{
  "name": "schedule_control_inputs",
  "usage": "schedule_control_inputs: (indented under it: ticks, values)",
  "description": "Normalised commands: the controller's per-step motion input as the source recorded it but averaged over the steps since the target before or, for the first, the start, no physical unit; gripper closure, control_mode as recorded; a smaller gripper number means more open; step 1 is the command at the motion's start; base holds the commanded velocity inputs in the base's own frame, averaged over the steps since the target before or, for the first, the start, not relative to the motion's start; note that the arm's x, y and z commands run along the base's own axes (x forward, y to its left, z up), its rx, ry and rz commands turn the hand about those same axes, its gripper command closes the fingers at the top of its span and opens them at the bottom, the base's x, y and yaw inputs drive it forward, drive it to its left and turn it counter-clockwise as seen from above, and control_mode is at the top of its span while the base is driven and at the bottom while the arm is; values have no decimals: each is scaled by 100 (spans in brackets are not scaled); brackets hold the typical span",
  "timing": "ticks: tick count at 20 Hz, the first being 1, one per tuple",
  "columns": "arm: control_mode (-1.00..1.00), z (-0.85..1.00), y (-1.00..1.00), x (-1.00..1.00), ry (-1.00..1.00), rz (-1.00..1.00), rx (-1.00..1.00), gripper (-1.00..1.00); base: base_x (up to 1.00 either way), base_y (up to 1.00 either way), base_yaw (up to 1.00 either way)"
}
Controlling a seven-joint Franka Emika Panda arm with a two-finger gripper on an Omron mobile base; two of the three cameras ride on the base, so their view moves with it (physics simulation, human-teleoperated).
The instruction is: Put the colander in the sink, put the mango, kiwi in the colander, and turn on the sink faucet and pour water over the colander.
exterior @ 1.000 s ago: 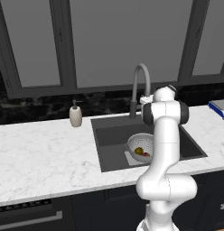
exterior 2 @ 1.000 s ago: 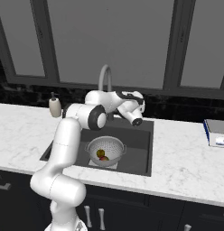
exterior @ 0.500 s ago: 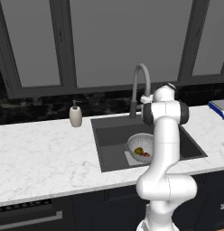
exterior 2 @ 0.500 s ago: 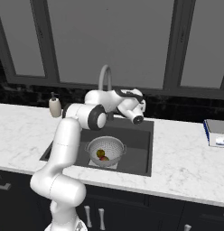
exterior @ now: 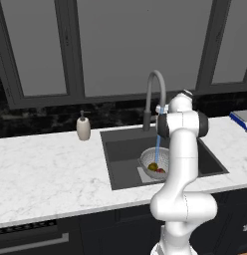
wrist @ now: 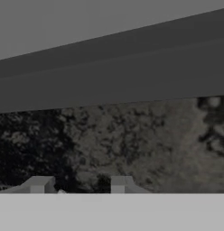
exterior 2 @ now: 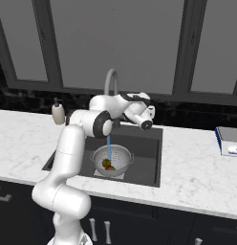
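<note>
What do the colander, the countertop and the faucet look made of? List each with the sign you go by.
Colander: looks like metal, silver-grey and perforated, with two small side handles.
Countertop: looks like polished marble or a marble-look stone, white with faint grey veining; which one the render leaves open.
Faucet: looks like brushed or matte metal, an even grey gooseneck with a darker base and no bright reflections.

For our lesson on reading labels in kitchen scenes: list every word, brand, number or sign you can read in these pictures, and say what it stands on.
None: no readable text, number or sign in any view.
White soap dispenser bottle: plain, no label visible.
Blue-and-white flat object at the counter's right end: no legible print; too small to tell.
Grey gooseneck sink faucet and silver perforated metal colander: unmarked.
</note>
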Motion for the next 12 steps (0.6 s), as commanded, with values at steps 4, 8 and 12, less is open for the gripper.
schedule_control_inputs:
  ticks: [4,8,12]
  values:
    - [-100,-77,-68,-21,0,0,0,100,0,0,0]
    - [-100,-76,-63,-20,0,0,0,100,0,0,0]
    - [-100,-34,-40,-25,4,-2,0,100,0,0,0]
